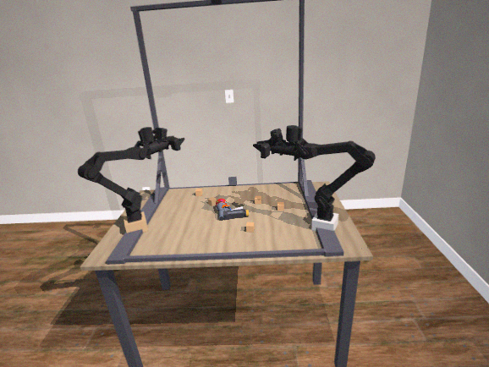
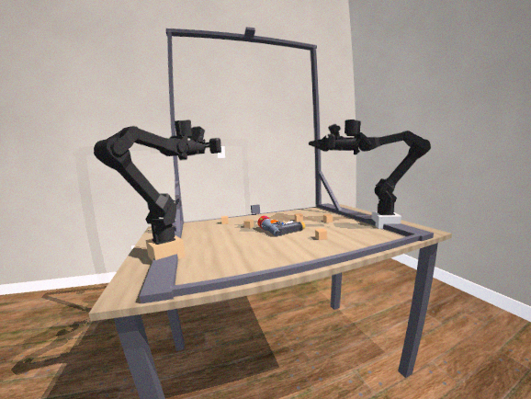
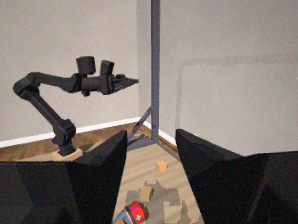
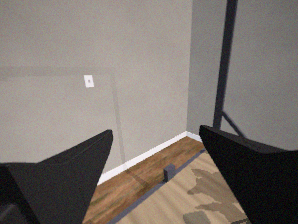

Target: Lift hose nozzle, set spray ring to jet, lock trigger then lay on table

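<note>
The hose nozzle (image 1: 221,212) (image 2: 270,225) (image 3: 121,219) lies on its side on the wooden table (image 1: 182,237) (image 2: 220,257) (image 3: 146,170) (image 4: 170,205). Its barrel is blue-grey, with a bright red spray ring (image 1: 221,201) (image 2: 261,221) (image 3: 134,210) at the head and orange just behind it. A dark handle (image 1: 233,215) (image 2: 289,228) runs off at an angle and ends in a yellow cap (image 1: 247,213) (image 2: 302,225); a white part shows alongside it.

The left wrist view shows small coloured marks on the ring, among them a cyan plus, the "jet" symbol. The other marks are too small to make out, and whether the plus meets the white arrow cannot be told. No brand name or lettering can be read on the nozzle.

The left gripper (image 1: 259,150) (image 2: 313,143) (image 3: 151,135) is partly open, with nothing between its fingers. The nozzle sits well below it, low in its wrist view. The right gripper (image 1: 182,143) (image 2: 216,145) (image 4: 156,131) stands wide open and holds nothing; it too is above table height, well apart from the nozzle. Small wooden blocks (image 1: 249,227) (image 2: 321,234) (image 3: 161,166) are scattered around the nozzle.
</note>
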`<state>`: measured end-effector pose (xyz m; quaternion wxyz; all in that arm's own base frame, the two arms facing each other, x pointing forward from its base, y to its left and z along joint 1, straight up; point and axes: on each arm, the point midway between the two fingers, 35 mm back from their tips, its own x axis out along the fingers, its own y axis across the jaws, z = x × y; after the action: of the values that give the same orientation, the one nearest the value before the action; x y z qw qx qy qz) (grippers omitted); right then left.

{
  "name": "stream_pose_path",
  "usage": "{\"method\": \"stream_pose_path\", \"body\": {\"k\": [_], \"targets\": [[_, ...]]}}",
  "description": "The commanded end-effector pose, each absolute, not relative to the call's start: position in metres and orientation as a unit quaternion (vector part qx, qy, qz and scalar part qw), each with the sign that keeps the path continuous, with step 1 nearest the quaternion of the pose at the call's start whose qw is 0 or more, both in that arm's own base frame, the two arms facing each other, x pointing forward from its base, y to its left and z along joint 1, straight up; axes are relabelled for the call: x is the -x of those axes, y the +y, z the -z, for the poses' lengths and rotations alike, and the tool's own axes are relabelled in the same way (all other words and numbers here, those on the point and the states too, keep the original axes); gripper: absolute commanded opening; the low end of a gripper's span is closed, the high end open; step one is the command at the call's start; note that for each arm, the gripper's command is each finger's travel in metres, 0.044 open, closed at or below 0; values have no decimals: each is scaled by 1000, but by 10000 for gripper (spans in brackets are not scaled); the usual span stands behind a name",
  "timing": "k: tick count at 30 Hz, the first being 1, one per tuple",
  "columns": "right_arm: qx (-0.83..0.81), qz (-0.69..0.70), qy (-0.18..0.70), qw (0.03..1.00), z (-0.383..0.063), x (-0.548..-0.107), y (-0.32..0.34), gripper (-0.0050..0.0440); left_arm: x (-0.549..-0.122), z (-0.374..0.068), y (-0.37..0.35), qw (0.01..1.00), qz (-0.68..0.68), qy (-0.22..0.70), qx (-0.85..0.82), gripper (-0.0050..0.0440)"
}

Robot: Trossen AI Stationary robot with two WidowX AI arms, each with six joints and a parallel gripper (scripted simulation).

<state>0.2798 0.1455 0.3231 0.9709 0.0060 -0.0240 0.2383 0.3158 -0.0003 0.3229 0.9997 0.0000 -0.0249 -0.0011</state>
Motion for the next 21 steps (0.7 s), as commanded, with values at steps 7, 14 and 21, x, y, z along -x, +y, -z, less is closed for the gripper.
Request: {"method": "stream_pose_path", "body": {"k": [7,14,21], "targets": [[-13,-325,-32,945,-330,-248,196,408,-315,-329,0,999,0,-32,-3,185],[-15,-396,-31,918,-331,-215,231,408,-315,-329,0,999,0,-32,-3,185],[-16,-438,-30,898,-330,-193,250,408,-315,-329,0,999,0,-32,-3,185]]}}
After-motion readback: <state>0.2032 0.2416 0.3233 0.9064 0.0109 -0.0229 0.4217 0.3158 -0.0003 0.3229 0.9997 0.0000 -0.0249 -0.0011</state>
